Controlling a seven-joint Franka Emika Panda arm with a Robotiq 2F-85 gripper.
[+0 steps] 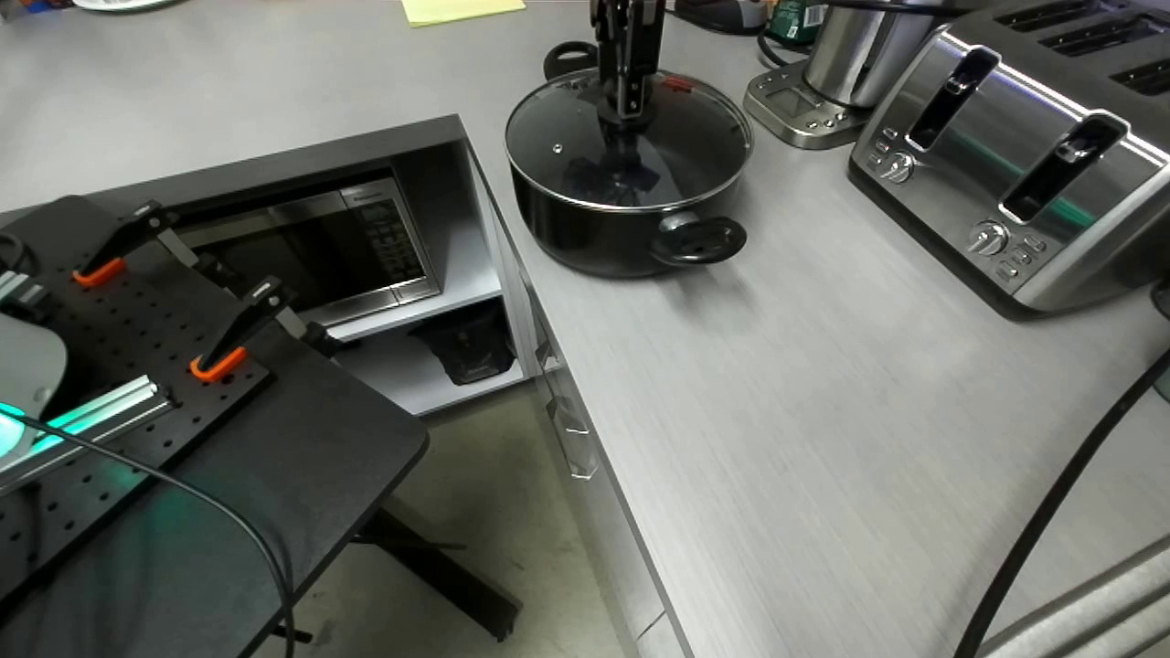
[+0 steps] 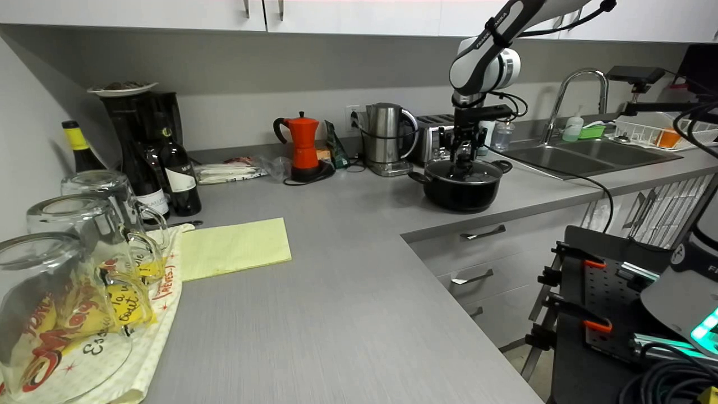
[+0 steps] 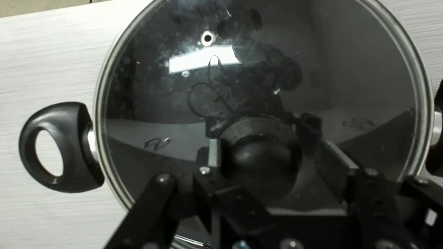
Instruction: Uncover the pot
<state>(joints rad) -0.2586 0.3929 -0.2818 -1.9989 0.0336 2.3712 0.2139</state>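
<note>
Wrist view; pot handles (image 3: 77, 147) crosswise

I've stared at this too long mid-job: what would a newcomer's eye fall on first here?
Probably the wide, round black pot under its silver-rimmed glass lid on the grey counter. In the wrist view, the open black gripper frames the lid's round black knob. Next, likely the orange-red moka pot left of the silver kettle in an exterior view, where three clear glass mugs stand at lower left.
</note>
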